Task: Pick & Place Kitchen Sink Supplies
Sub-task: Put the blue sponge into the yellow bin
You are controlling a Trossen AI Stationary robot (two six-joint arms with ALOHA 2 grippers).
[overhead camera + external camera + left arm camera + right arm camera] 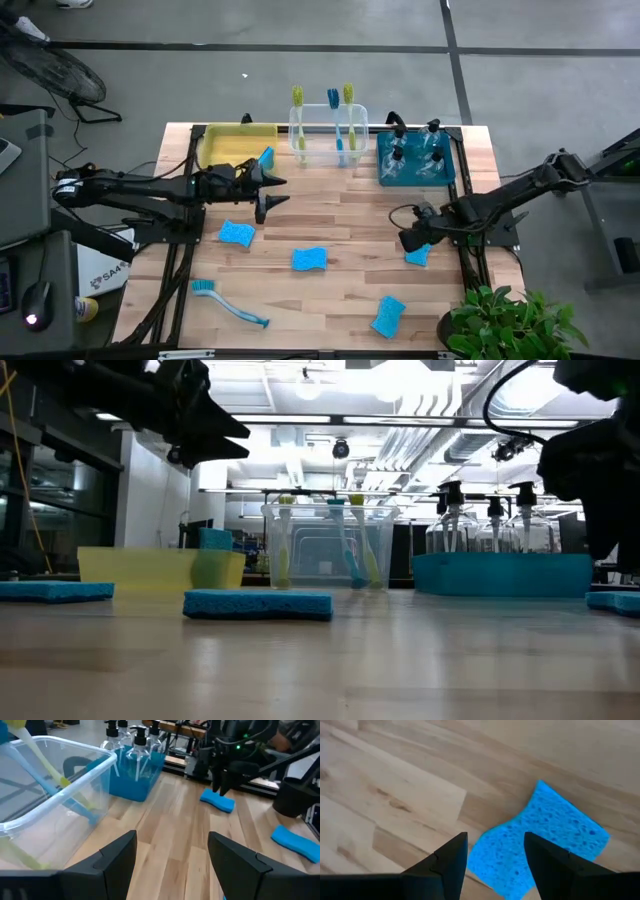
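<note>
The desk (pixel 350 215) is carrying three bins along its far edge: a yellow bin (pixel 225 145) with one sponge leaning inside, a clear bin (pixel 305 150) holding upright brushes, and a teal bin (pixel 385 172) holding spray bottles.

The left hand (pixel 275 190) is hovering just in front of the yellow bin, fingers standing wide and holding nothing.

The right hand (pixel 495 852) is hanging over a sponge (pixel 545 840) near the desk's right edge. Its fingers are standing apart, straddling only one end of the sponge, not gripping it.

A loose brush (pixel 230 305) is lying at the near left. Three more sponges are lying across the middle and near right.

Risk, as judged: the right hand is sitting off-centre over the sponge. Closing there could pinch a corner, so the soft sponge folds, swings or slips free during the lift. The nearby desk edge is leaving little margin if it gets nudged.
</note>
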